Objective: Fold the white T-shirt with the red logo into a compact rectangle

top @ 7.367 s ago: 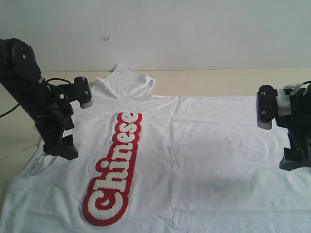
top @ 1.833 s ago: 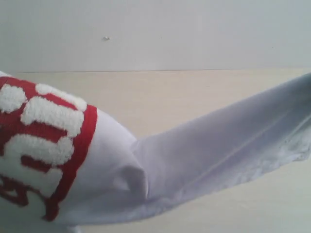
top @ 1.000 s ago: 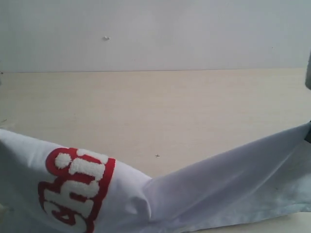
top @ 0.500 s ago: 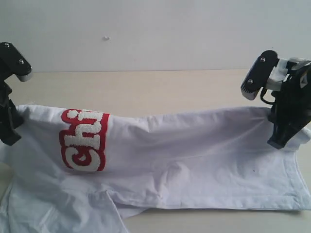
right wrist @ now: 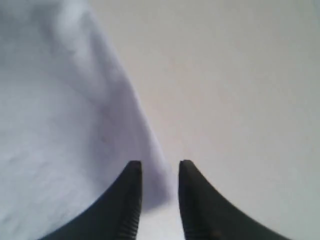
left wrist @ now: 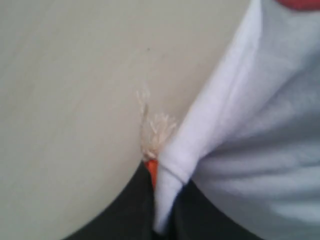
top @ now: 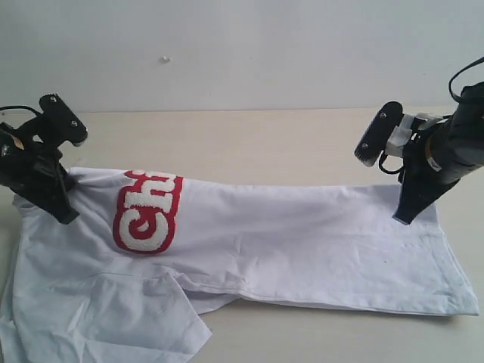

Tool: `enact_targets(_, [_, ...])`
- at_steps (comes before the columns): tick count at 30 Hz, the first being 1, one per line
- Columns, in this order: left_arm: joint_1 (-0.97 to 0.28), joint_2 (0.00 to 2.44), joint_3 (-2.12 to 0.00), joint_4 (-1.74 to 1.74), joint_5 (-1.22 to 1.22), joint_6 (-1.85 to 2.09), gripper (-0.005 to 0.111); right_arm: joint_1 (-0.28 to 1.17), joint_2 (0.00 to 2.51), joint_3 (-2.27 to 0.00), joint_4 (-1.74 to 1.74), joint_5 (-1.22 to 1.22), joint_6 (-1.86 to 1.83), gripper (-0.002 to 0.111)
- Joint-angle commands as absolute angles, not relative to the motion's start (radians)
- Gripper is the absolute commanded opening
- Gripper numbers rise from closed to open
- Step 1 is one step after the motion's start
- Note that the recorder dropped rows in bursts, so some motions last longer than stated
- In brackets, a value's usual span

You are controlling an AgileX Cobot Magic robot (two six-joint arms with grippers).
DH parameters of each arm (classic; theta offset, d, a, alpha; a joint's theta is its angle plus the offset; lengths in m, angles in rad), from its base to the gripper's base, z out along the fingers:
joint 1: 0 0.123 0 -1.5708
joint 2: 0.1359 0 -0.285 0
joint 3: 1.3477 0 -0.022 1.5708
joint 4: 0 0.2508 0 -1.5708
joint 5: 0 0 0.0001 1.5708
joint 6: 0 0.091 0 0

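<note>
white T-shirt [top: 302, 234] folded, red logo [top: 147, 212] half hidden, left gripper [left wrist: 162, 200] pinching its edge, right gripper [right wrist: 160, 167] parted

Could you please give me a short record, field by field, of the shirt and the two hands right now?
Garment: white T-shirt, folded over lengthwise, lying across the table
Logo: red logo, partly showing, near the left end
Left hand: shut on a shirt fold beside the orange tag
Right hand: at the shirt's right end, fingers slightly apart, cloth edge below them; grip empty
Fold stage: not yet a compact rectangle; lower left corner rumpled
</note>
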State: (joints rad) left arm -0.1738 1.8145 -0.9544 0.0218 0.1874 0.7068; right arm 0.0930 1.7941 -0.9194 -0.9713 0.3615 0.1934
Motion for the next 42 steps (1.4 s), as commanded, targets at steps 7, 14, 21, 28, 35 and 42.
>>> enact_targets(7, [-0.159, 1.863, -0.950, 0.024, 0.021, 0.593, 0.011, 0.090, 1.855, -0.938, -1.144, 0.338, 0.334, 0.072])
enact_targets(14, [-0.116, 1.876, -0.952, 0.024, 0.013, 0.593, 0.053, 0.090, 1.853, -0.938, -1.142, 0.315, 0.345, 0.072])
enact_targets(21, [-0.090, 1.876, -0.952, 0.024, -0.024, 0.606, 0.105, 0.092, 1.853, -0.938, -1.140, 0.307, 0.345, 0.072])
enact_targets(28, [-0.092, 1.833, -0.952, 0.024, -0.069, 0.510, 0.105, 0.092, 1.850, -0.938, -1.075, 0.215, 0.345, 0.070])
enact_targets(35, [-0.127, 1.821, -0.952, 0.024, 0.092, 0.477, 0.101, 0.092, 1.850, -0.938, -0.859, 0.106, 0.345, 0.022])
enact_targets(42, [-0.184, 1.821, -0.952, 0.024, 0.195, 0.477, 0.046, 0.092, 1.850, -0.938, -0.647, 0.140, 0.345, 0.000])
